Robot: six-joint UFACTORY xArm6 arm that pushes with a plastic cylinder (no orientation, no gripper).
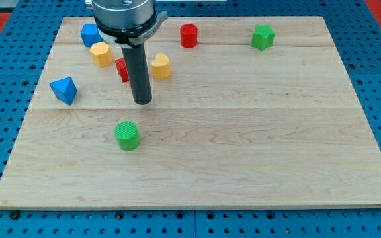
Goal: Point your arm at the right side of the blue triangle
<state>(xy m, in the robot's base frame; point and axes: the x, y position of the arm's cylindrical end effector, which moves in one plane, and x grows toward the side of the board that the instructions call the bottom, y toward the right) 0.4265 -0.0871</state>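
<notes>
The blue triangle (pixel 63 90) lies near the board's left edge. My tip (pixel 142 102) rests on the board well to the triangle's right, about a fifth of the board's width away, touching no block. A red block (pixel 122 69) sits partly hidden behind the rod, just above and left of the tip. A yellow heart-shaped block (pixel 161 65) sits just right of the rod.
A yellow block (pixel 101 53) and a blue block (pixel 89 34) sit at the top left. A red cylinder (pixel 188 35) and a green block (pixel 262 37) sit along the top. A green cylinder (pixel 127 135) lies below the tip. The wooden board (pixel 243 152) lies on a blue pegboard.
</notes>
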